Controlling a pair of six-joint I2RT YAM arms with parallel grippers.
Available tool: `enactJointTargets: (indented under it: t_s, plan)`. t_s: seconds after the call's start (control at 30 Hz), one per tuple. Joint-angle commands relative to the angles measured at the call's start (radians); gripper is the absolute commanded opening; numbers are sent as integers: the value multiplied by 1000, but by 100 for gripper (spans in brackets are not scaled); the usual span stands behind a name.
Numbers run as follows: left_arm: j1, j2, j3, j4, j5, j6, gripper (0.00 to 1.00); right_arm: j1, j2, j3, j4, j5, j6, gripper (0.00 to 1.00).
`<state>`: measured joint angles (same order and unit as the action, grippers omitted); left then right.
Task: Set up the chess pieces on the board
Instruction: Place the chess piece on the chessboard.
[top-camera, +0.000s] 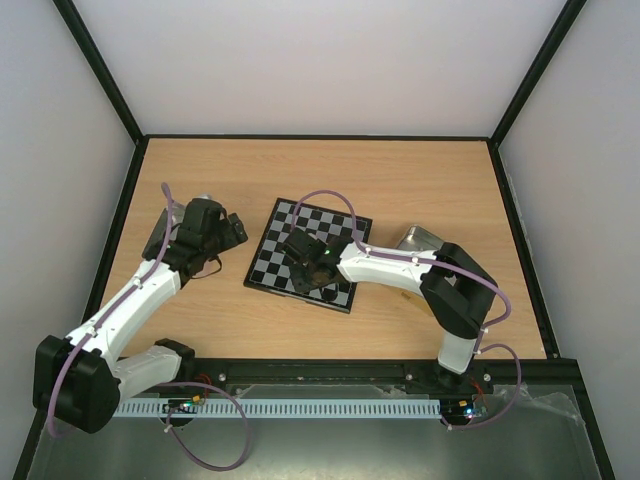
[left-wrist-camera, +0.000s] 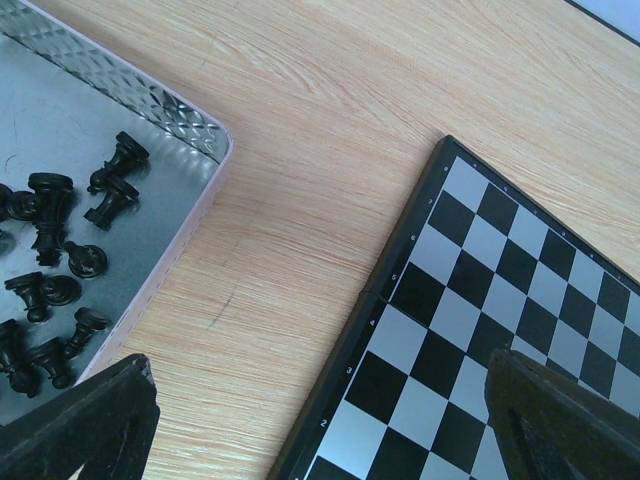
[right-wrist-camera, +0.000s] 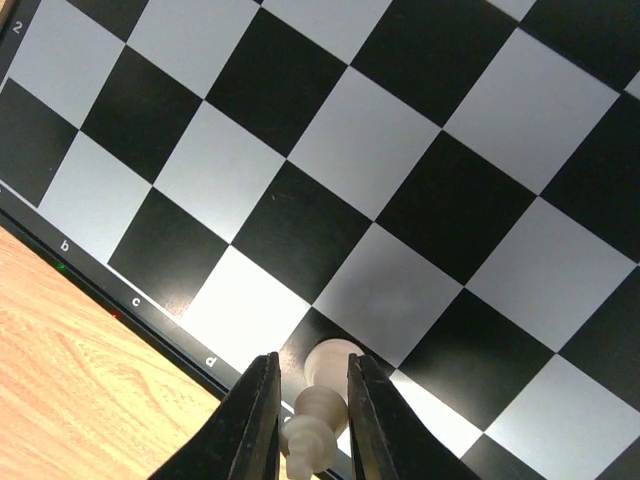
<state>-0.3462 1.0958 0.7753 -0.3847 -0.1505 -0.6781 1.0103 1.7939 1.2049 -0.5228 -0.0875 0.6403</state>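
The board (right-wrist-camera: 300, 130) fills the right wrist view. My right gripper (right-wrist-camera: 310, 358) is shut on a cream-white chess piece (right-wrist-camera: 325, 400), whose round base rests on a black square in the edge row beside the letter d. From above, that gripper (top-camera: 305, 262) hangs over the near part of the board (top-camera: 270, 262). My left gripper (left-wrist-camera: 320, 430) is open with nothing between its fingers, over bare wood between a tin and the board's left rim (left-wrist-camera: 400, 260). Several black chess pieces (left-wrist-camera: 50, 200) lie tumbled in the tin (left-wrist-camera: 60, 110).
A second silvery tin (top-camera: 420, 238) sits right of the board, partly behind the right arm. The left tin (top-camera: 158, 240) is mostly hidden under the left arm. Black frame rails edge the wooden table (top-camera: 330, 175) on all sides.
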Motion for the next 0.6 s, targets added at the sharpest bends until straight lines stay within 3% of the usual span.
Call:
enactJointTargets:
  t_s: [0.0,0.2,0.33,0.43,0.57]
  plan:
    - [7,9,5,-8,-6,12,91,8,2,-5,0,-22,-1,18]
    - [8,9,4,-11,-3,14,91,7,10,0,-11,-21,-1,18]
    - [8,5,9,-14,-7,15,91,7,-13,16,-18,-5,0,26]
    - [10,-3,26,-14,-14,21,91,7,-57,26,-8,51,23,33]
    - [13,-23,53,-15,-31,42,91,3,-141,15,23,172,64,35]
